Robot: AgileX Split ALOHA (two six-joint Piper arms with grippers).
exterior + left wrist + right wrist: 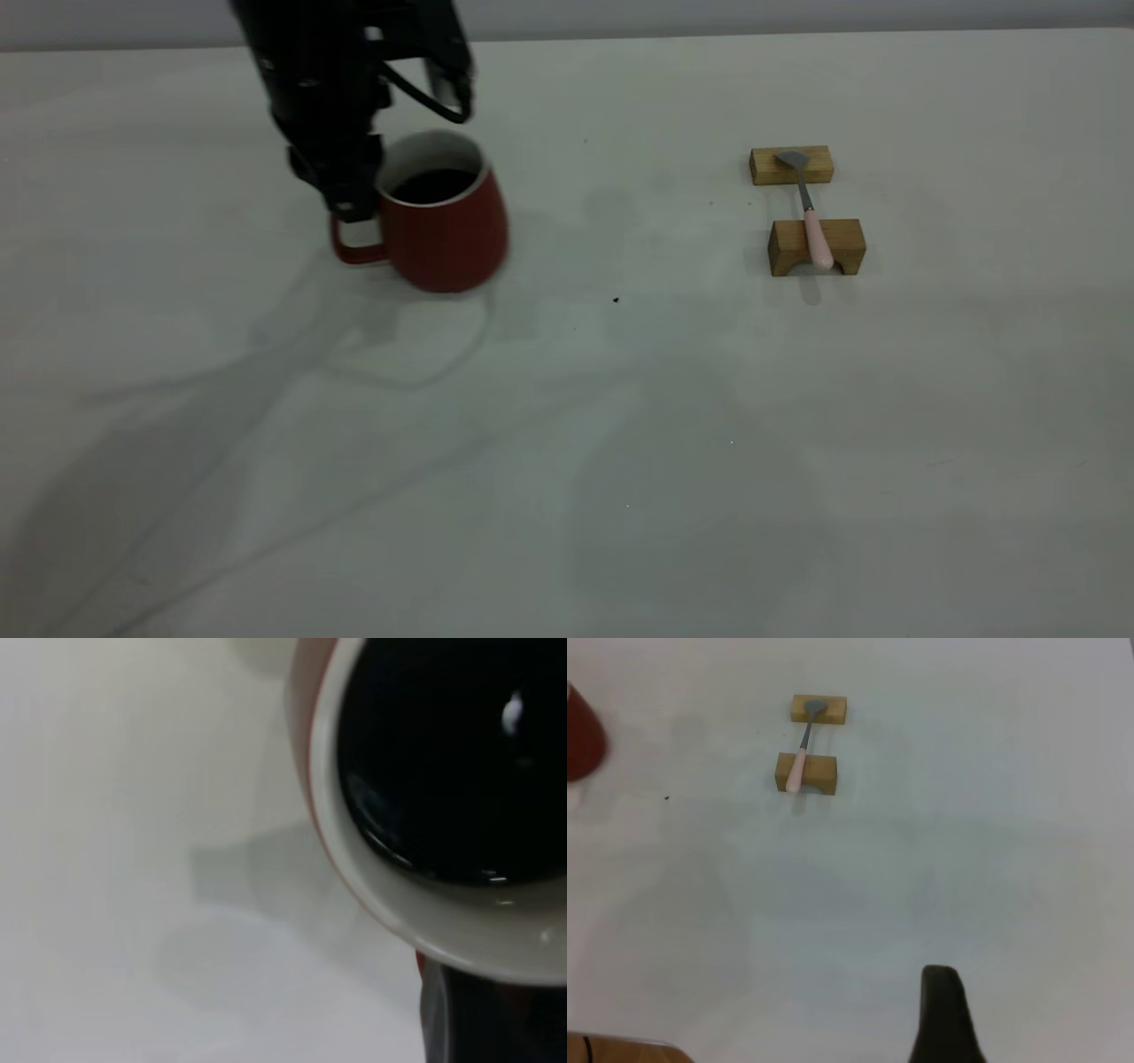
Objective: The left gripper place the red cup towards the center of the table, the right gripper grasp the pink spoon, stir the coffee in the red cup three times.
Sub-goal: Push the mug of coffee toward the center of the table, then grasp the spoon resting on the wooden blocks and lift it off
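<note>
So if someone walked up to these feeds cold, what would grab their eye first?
Probably the red cup, full of dark coffee, at the table's left, with the black left tool down at its handle. Next, the pink spoon bridging two wooden blocks at the right, untouched. Only one finger of the right tool shows, far from the spoon.

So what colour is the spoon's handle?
Pale pink on the pink spoon, with a grey neck and bowl; clearest in the exterior view.

The red cup (306,744) — white rim, dark coffee (452,753) inside — above the table (115,859).
</note>
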